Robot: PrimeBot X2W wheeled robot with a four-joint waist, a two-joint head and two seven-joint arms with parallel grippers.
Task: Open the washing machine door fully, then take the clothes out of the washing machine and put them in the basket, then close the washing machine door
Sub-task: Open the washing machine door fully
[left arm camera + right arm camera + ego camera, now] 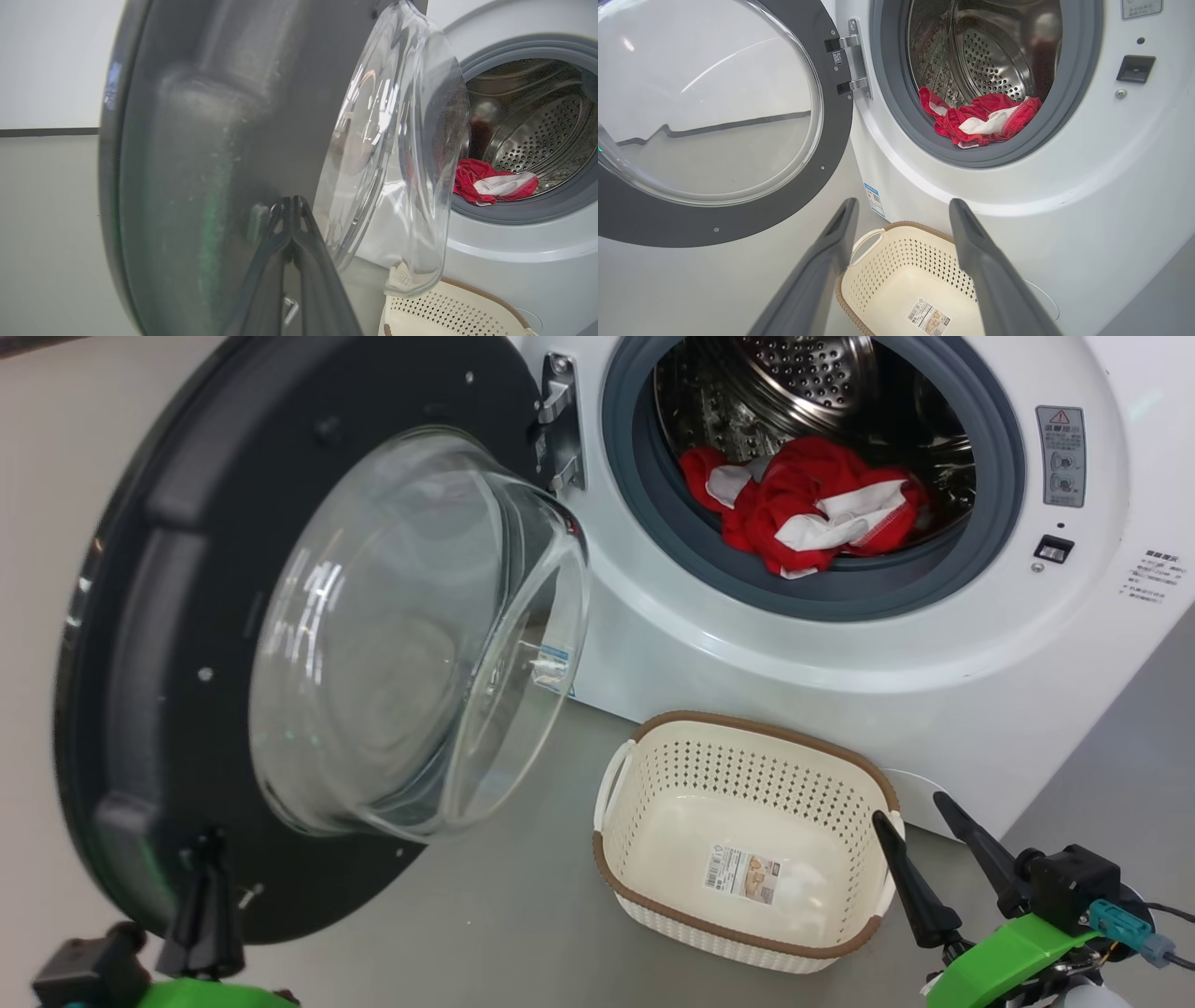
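Door-opening step, near to far. Left gripper (205, 847), lower left: its fingers (317, 289) lie pressed together with nothing between them, tips at the inner face of the washing machine door (159, 616) near its lower rim; whether they touch it cannot be told. Right gripper (907, 807), lower right: fingers spread wide and empty, poised above the right end of the basket (738, 770), which sits empty on the floor (504, 915) just in front of the washing machine (747, 644). The door hangs out on its hinge (558, 420) at the left of the opening, its glass bowl (411, 635) bulging toward the basket; it appears only partly open. Done well, the push lands low on the black ring, not on the glass, and follows the hinge arc outward so that the closed tips do not skid off the glossy face; the door should clear the reach path before the right arm enters. Beyond, the clothes (803, 504) lie heaped at the front lip of the drum (803, 373), reaching onto the grey seal (625, 476).
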